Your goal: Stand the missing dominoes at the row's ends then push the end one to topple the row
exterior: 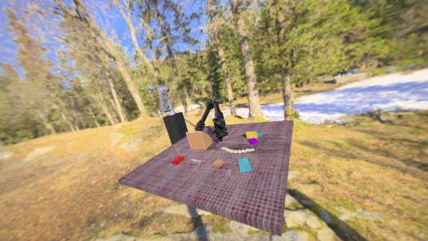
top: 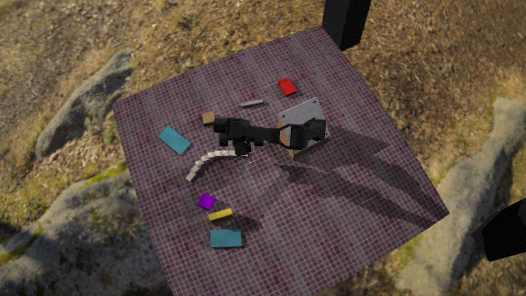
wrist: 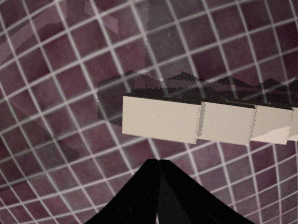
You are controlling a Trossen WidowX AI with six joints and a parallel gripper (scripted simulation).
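Clearly, in the overhead view, left to right and measured against the domino row (top: 203, 160) (exterior: 238, 151) (wrist: 161, 120), a teal slab (top: 174, 140) (exterior: 244, 165) comes first, lying near the row's left end, on the upper-left side. The dominoes themselves are toppled, overlapping one on another along a curve. Below the row lies a purple block (top: 206, 201) (exterior: 253, 141), with a yellow block (top: 221, 215) (exterior: 251, 134) just beside it and a second teal slab (top: 226, 238) (exterior: 260, 133) beyond. A tan block (top: 208, 118) (exterior: 218, 163) is above the row. At the row's right end, the gripper (top: 243, 152) (exterior: 220, 140) (wrist: 157, 169) has its fingers pressed together on nothing; the arm over that end hides part of it from above. Right of the row are a thin grey bar (top: 252, 103) (exterior: 196, 161), a red block (top: 287, 86) (exterior: 177, 159) and a big grey-topped, tan-sided block (top: 303, 111) (exterior: 197, 141), partly covered by the arm.
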